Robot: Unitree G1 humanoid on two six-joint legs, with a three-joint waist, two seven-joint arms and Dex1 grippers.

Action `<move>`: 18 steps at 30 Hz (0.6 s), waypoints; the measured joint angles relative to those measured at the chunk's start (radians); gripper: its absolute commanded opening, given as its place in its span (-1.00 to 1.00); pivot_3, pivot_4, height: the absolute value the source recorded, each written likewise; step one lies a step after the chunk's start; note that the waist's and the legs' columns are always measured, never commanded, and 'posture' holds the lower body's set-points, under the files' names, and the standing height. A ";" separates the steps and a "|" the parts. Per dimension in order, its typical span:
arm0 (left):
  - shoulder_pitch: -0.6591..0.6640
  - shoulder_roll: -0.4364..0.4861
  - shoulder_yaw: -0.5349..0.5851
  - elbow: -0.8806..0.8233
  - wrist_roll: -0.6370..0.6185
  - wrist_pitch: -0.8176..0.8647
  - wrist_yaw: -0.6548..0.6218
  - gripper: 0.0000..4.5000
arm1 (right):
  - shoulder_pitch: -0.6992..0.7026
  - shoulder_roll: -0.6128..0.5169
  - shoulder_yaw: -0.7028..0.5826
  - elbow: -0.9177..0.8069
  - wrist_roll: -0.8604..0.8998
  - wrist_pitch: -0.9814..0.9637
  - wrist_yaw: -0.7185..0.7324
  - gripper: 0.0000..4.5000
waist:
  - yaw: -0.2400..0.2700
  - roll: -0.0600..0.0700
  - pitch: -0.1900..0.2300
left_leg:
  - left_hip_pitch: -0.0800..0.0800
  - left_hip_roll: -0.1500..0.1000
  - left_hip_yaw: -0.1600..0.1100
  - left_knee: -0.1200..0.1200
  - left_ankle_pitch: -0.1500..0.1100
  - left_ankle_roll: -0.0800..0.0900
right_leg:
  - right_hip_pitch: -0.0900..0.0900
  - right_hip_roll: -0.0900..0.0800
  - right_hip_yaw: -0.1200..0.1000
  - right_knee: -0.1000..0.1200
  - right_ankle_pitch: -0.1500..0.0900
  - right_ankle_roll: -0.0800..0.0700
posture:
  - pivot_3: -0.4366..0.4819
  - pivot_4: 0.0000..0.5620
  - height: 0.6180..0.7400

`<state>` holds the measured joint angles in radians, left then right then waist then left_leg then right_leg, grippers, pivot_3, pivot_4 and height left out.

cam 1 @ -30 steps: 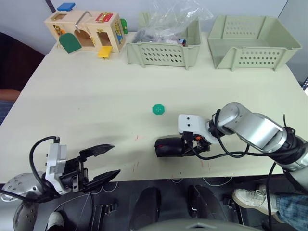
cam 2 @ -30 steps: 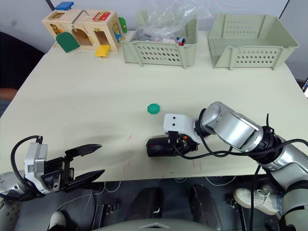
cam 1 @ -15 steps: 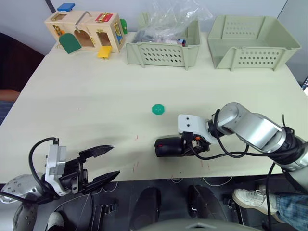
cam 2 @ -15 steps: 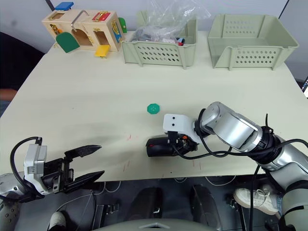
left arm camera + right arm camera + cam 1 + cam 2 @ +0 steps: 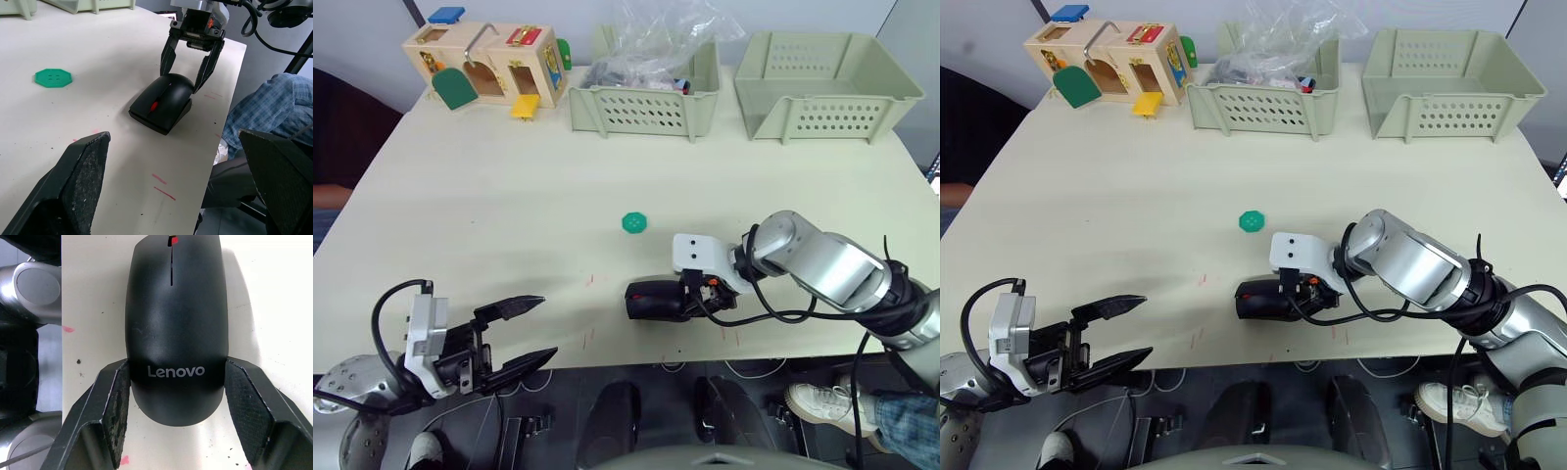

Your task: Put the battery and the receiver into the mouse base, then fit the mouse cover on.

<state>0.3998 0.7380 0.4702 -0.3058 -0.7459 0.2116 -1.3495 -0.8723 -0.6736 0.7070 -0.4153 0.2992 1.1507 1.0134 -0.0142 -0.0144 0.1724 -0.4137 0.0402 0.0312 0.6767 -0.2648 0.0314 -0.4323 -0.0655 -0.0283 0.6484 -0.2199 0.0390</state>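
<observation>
The mouse cover [image 5: 173,323], glossy black with a red wheel, lies on the mouse base [image 5: 168,123], whose lower edge shows under it. The assembled mouse [image 5: 651,299] rests near the table's front edge, right of the middle. My right gripper [image 5: 690,297] straddles the mouse's rear, and its two pads [image 5: 120,411] press against the cover's sides. The battery and the receiver are hidden. My left gripper [image 5: 546,326] hangs open past the table's front left edge with nothing between its fingers.
A flat green disc [image 5: 634,222] lies behind the mouse. At the back stand a bin with a plastic bag [image 5: 641,108], an empty bin [image 5: 822,113] and a wooden toy house [image 5: 489,64]. Red marks dot the table [image 5: 489,206] near the front.
My right gripper and the mouse between its fingers have hardly moved. The left gripper has stayed put.
</observation>
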 measured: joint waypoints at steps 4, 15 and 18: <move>-0.001 0.001 0.000 0.001 0.001 0.000 0.000 1.00 | 0.012 0.006 -0.009 -0.023 0.007 0.028 -0.022 0.10 | 0.000 0.000 0.000 | 0.000 0.000 0.000 0.000 0.000 -0.001 | 0.000 0.000 0.000 0.001 0.000 0.000 | -0.05 -0.47 1.00; -0.001 0.002 0.000 0.002 0.007 0.000 -0.004 1.00 | 0.049 0.017 -0.034 -0.106 0.034 0.118 -0.108 0.10 | 0.000 0.000 0.000 | 0.000 0.000 -0.002 0.003 0.001 -0.001 | 0.000 0.000 0.000 0.005 -0.001 -0.002 | -0.05 -0.47 1.00; -0.002 0.003 0.000 0.002 0.008 0.000 -0.004 1.00 | 0.054 0.024 -0.043 -0.118 0.044 0.144 -0.123 0.10 | 0.000 0.000 0.000 | 0.000 0.000 -0.002 0.003 0.001 -0.001 | 0.000 0.000 0.000 0.005 -0.001 -0.002 | -0.05 -0.47 1.00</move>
<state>0.3981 0.7405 0.4702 -0.3039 -0.7376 0.2116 -1.3539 -0.8185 -0.6497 0.6641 -0.5330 0.3436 1.2947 0.8908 -0.0139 -0.0147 0.1722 -0.4135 0.0402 0.0291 0.6802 -0.2640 0.0300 -0.4325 -0.0655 -0.0284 0.6537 -0.2212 0.0367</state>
